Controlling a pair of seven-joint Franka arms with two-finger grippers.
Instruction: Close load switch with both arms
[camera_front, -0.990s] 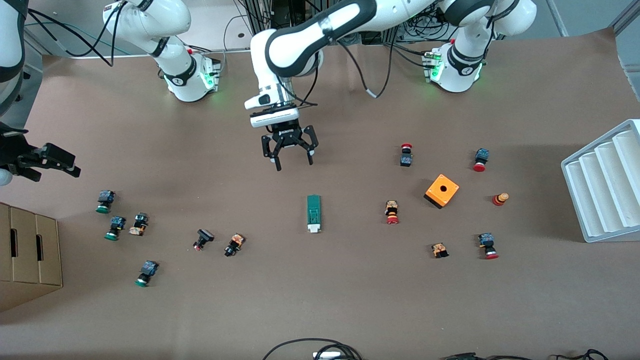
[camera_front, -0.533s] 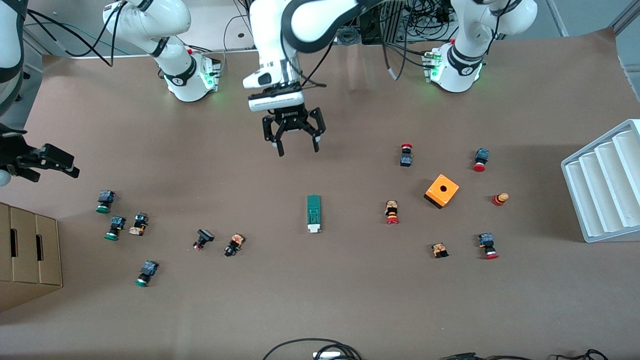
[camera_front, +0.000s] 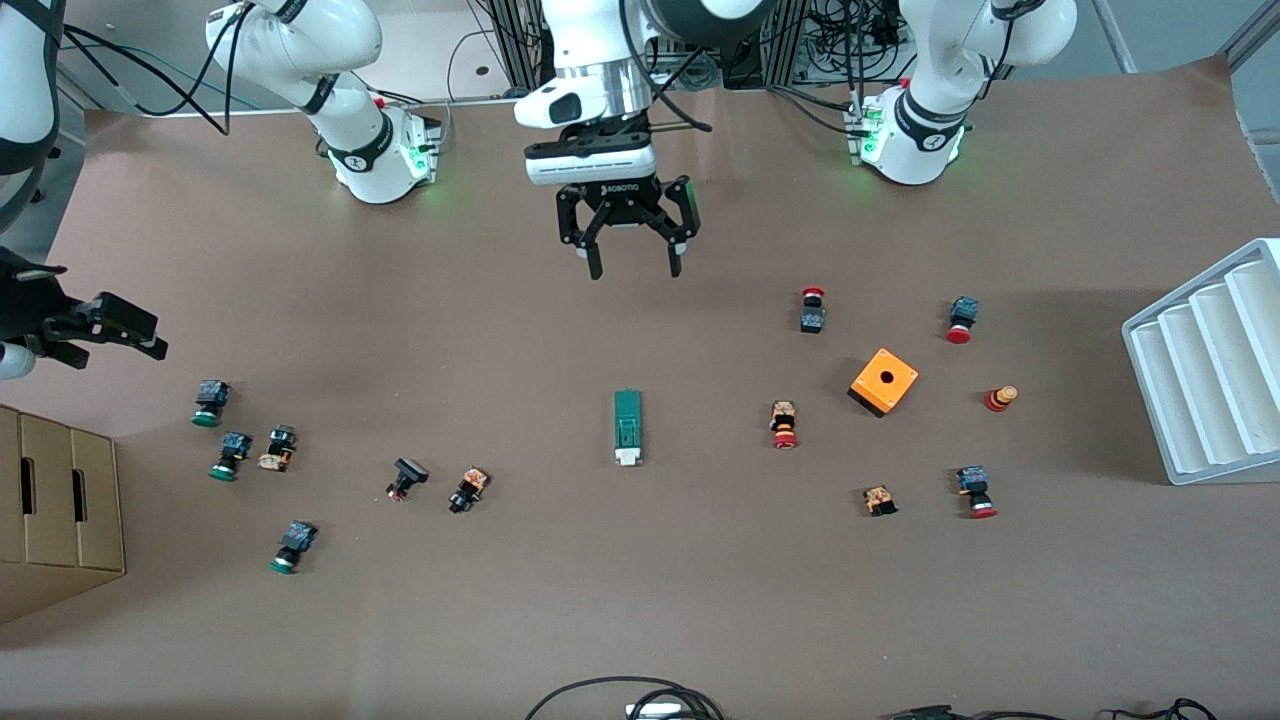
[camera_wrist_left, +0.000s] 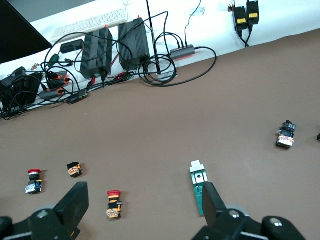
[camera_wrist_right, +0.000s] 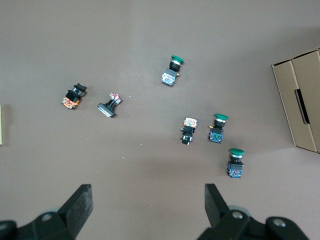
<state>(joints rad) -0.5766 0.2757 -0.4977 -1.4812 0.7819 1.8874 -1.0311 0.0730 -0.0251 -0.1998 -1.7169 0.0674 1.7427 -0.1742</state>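
Note:
The load switch (camera_front: 627, 427), a narrow green block with a white tab at the end nearer the front camera, lies flat mid-table. My left gripper (camera_front: 635, 270) hangs open in the air over bare table between the switch and the arms' bases, touching nothing. In the left wrist view the load switch (camera_wrist_left: 198, 187) shows partly hidden by one finger (camera_wrist_left: 212, 202) of the open left gripper (camera_wrist_left: 144, 202). My right gripper (camera_front: 118, 353) is open and empty over the right arm's end of the table, above bare surface beside several green buttons (camera_front: 210, 400). The right wrist view shows the open right gripper (camera_wrist_right: 147, 200) over bare table.
An orange box with a hole (camera_front: 884, 381) and several red buttons (camera_front: 784, 425) lie toward the left arm's end, by a white ridged tray (camera_front: 1200, 370). A cardboard box (camera_front: 60, 510) stands at the right arm's end. Small buttons (camera_front: 468, 488) lie beside the switch.
The left gripper has risen and drifted from above the switch toward the arms' bases and the left arm's end. The right gripper has barely shifted. Both stay open.

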